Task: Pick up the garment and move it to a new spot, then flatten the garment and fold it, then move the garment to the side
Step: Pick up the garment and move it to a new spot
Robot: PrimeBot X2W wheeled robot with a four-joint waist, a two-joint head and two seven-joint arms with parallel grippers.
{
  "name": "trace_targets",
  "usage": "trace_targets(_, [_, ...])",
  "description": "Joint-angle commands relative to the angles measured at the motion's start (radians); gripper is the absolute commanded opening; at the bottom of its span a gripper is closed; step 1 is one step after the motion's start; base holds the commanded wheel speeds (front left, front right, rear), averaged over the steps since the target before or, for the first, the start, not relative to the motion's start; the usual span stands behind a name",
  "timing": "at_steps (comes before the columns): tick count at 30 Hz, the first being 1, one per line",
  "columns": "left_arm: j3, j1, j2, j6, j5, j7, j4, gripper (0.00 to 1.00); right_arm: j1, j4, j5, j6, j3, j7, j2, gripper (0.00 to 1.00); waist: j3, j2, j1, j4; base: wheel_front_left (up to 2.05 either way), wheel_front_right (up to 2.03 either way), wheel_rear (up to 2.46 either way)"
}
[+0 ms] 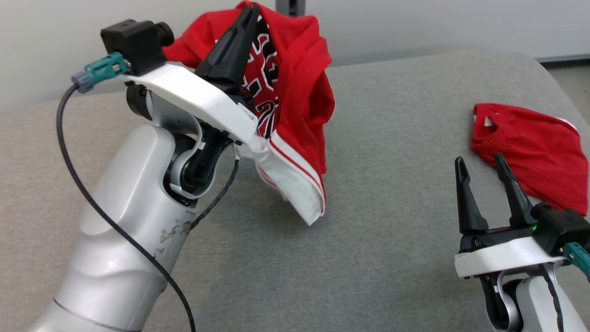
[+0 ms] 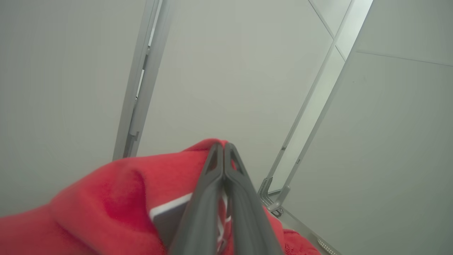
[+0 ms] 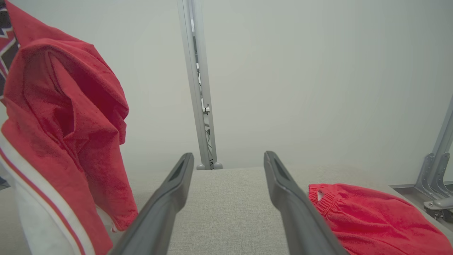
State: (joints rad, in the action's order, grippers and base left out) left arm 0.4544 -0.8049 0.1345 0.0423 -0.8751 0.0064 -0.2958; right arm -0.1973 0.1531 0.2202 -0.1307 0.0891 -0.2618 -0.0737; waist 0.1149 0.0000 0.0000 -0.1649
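Jersey [image 1: 304, 83], soft, light and limp, hangs bunched from the clamped left gripper [image 1: 251, 10]; the empty, wide-open right gripper [image 1: 480, 161] could best take its white-trimmed hem [image 1: 304, 193].

Red shorts [image 1: 530, 147] lie on the grey fabric worktop [image 1: 392, 207] near its right edge; a metal post [image 3: 198, 88] rises behind.

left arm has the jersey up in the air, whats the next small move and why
Probably carry the left end effector toward the bare middle of the grey surface and lower. It is shut on the jersey, which hangs bunched; the open right end effector sits by another red garment.
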Motion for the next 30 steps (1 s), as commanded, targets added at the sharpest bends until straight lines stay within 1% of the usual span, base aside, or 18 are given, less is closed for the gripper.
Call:
trace_targets(1, [0.003,0.008,-0.001,-0.008,-0.005,0.002,-0.005,0.00,-0.013,-0.005,-0.001,0.000,-0.003,-0.005,-0.004,1.00,0.026,0.0000,0.0000,-0.035,0.00,0.00,0.00])
trace_targets(5, [0.036,0.016,-0.010,-0.012,0.021,0.003,-0.047,0.00,-0.028,-0.012,0.007,0.000,0.005,-0.005,0.001,1.00,0.053,0.0000,0.0000,-0.077,0.00,0.00,0.00])
trace_targets(9, [0.039,0.008,-0.029,-0.021,0.026,-0.029,-0.158,0.00,-0.053,-0.010,0.014,0.000,0.034,-0.005,0.008,1.00,0.086,0.0000,0.0000,-0.125,0.00,0.00,0.00])
trace_targets(13, [0.060,-0.027,-0.056,0.000,0.029,-0.071,-0.283,0.00,-0.079,-0.006,0.022,0.000,0.065,-0.005,0.013,1.00,0.119,0.0000,0.0000,-0.168,0.00,0.00,0.00])
trace_targets(17, [0.103,-0.049,-0.074,0.027,0.022,-0.117,-0.398,0.00,-0.097,-0.002,0.031,0.000,0.088,-0.005,0.018,1.00,0.149,0.0000,0.0000,-0.207,0.00,0.00,0.00])
trace_targets(18, [0.137,-0.062,-0.079,0.041,0.020,-0.142,-0.441,0.00,-0.101,0.001,0.036,0.000,0.097,-0.005,0.020,1.00,0.159,0.0000,0.0000,-0.222,0.00,0.00,0.00])
trace_targets(20, [0.186,-0.065,-0.082,0.058,-0.011,-0.156,-0.459,0.00,-0.102,0.006,0.040,0.000,0.106,-0.005,0.021,1.00,0.167,0.0000,0.0000,-0.236,0.00,0.00,0.00])
trace_targets(21, [0.216,-0.063,-0.083,0.063,-0.033,-0.163,-0.459,0.08,-0.101,0.008,0.043,0.000,0.109,-0.005,0.021,1.00,0.169,0.0000,0.0000,-0.242,0.00,0.00,0.00])
trace_targets(22, [0.246,-0.065,-0.082,0.066,-0.047,-0.171,-0.460,0.66,-0.100,0.010,0.044,0.000,0.113,-0.005,0.020,1.00,0.172,0.0000,0.0000,-0.247,0.00,0.00,0.00])
trace_targets(23, [0.274,-0.068,-0.080,0.069,-0.065,-0.177,-0.465,1.00,-0.100,0.012,0.046,0.000,0.117,-0.005,0.021,1.00,0.173,0.0000,0.0000,-0.251,0.00,0.00,0.00])
trace_targets(26, [0.371,-0.083,-0.081,0.075,-0.088,-0.203,-0.461,1.00,-0.103,0.014,0.055,0.000,0.129,-0.005,0.022,1.00,0.178,0.0000,0.0000,-0.258,0.00,0.00,0.00])
trace_targets(30, [0.471,-0.098,-0.081,0.084,-0.123,-0.226,-0.449,1.00,-0.103,0.020,0.063,0.000,0.130,-0.005,0.022,1.00,0.176,0.0000,0.0000,-0.248,0.00,0.00,0.00])
